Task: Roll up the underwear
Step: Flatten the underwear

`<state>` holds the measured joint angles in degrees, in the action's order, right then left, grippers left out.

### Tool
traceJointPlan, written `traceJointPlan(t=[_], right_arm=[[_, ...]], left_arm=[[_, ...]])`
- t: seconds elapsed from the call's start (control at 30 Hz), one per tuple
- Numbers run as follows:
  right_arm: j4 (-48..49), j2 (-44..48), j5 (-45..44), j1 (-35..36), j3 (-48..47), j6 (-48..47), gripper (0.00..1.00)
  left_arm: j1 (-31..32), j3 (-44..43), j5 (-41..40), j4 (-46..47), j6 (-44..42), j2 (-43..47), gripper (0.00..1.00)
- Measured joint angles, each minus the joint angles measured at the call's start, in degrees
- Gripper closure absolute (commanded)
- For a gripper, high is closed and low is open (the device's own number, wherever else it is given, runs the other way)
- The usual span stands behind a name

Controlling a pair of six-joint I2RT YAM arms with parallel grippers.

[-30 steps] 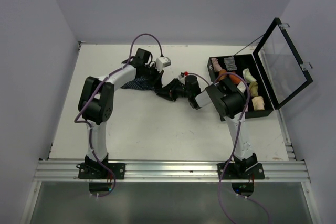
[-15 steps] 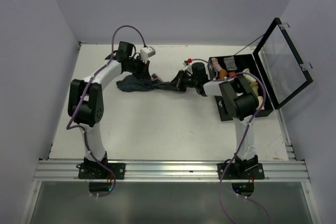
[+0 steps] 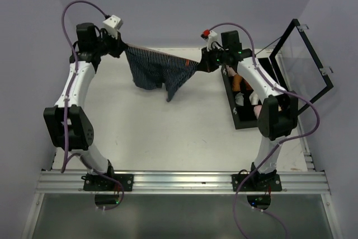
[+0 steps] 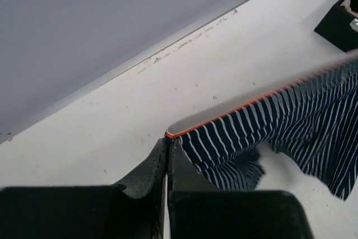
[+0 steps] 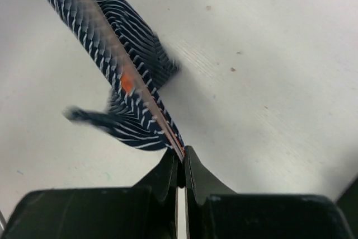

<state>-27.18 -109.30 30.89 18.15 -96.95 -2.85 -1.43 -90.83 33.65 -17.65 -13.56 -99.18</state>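
Above the table (image 3: 168, 132), striped underwear (image 3: 156, 71) is clamped taut between left gripper (image 4: 168, 145) and right gripper (image 5: 182, 158); to be lowered flat, unwrinkled.

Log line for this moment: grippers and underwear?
underwear: stretched in air over table | left gripper: shut on waistband end | right gripper: shut on other end | roll: not started

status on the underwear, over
Left gripper and right gripper shut on waistband ends. Striped underwear stretched between them, hanging over the table. Open case at right, clear.
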Motion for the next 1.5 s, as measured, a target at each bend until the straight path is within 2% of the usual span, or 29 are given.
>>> traceJointPlan(t=[0.2, 0.3, 0.47, 0.63, 0.77, 0.9, 1.0, 1.07, 1.2, 1.27, 1.3, 1.33, 1.4, 1.43, 1.47, 1.5], right_arm=[[-7.4, 2.5, -0.6, -1.2, -3.1, -10.6, 1.00], [-10.2, 5.2, -0.5, -0.7, -2.6, -14.7, 1.00], [-15.0, 12.2, 0.6, -0.9, 1.3, -20.9, 1.00], [-22.7, 21.6, 3.3, 0.2, 4.7, -26.5, 1.00], [-27.0, 27.7, 5.1, 3.6, 5.3, -28.1, 1.00], [-29.6, 29.0, 7.2, 5.9, 6.1, -27.9, 1.00], [-30.1, 23.6, 8.3, 5.8, 5.6, -27.1, 1.00], [-30.6, 15.5, 9.4, 5.5, 3.6, -26.6, 1.00], [-32.5, -6.5, 11.8, 3.8, -7.0, -25.3, 1.00], [-34.0, -16.5, 12.7, 2.4, -14.2, -24.5, 1.00], [-34.1, -21.4, 13.4, 1.7, -18.0, -24.0, 0.96], [-33.5, -25.4, 13.4, 0.9, -20.6, -23.6, 0.89], [-33.6, -30.2, 12.2, -0.3, -22.8, -22.6, 0.75], [-34.2, -31.4, 11.2, -0.8, -23.3, -22.0, 0.68], [-34.5, -32.1, 9.9, -1.3, -23.7, -21.5, 0.50], [-34.8, -32.3, 9.5, -1.7, -23.9, -21.1, 0.48]], left_arm=[[-2.4, 0.2, 4.7, 2.4, 1.6, 3.7, 1.00], [-2.6, 3.9, 6.8, 3.3, 1.2, 7.3, 1.00], [-2.7, 16.3, 9.4, 3.6, 0.0, 20.0, 1.00], [-2.9, 27.9, 10.7, 1.0, 0.5, 38.7, 1.00], [-3.4, 28.9, 10.6, -3.4, 0.3, 49.8, 1.00], [-3.7, 28.7, 9.5, -6.3, -0.5, 54.2, 1.00], [-3.7, 28.8, 6.9, -7.0, 0.1, 50.2, 1.00], [-3.8, 28.8, 4.5, -6.2, 1.3, 44.4, 1.00], [-3.8, 26.6, -0.9, -3.2, 4.2, 25.4, 1.00], [-3.7, 23.1, -2.5, -2.6, 5.4, 14.7, 0.93], [-3.6, 20.4, -3.3, -2.3, 6.0, 8.9, 0.91], [-3.5, 17.1, -3.7, -2.4, 6.7, 3.0, 0.81], [-2.9, 8.4, -4.8, -2.7, 7.7, -8.5, 0.71], [-2.6, 4.8, -5.0, -2.9, 8.1, -12.4, 0.60], [-2.5, 0.5, -5.6, -2.8, 8.2, -16.6, 0.54], [-2.3, -3.0, -6.2, -2.8, 8.4, -19.6, 0.50]])
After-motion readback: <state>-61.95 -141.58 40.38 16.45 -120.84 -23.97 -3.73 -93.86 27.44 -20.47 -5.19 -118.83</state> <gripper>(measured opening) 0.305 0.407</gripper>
